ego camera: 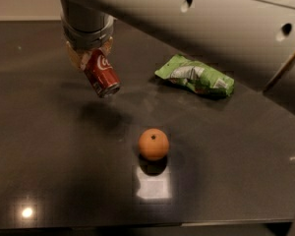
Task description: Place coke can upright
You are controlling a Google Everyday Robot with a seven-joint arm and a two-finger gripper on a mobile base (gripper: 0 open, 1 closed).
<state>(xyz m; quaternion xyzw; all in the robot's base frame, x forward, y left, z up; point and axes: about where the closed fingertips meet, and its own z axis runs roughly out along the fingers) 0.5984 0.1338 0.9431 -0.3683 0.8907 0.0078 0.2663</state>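
Note:
The coke can [102,74] is red with white script and a silver end. It hangs tilted, silver end pointing down and to the right, above the dark table [49,161] at the upper left. My gripper [88,57] comes down from the top left and is shut on the can's upper part. The can's shadow lies on the table below it, so the can is off the surface.
An orange [153,144] sits on the table near the middle, below and right of the can. A green snack bag [195,75] lies to the right. My grey arm [211,18] spans the top and right side. The table's front edge runs along the bottom.

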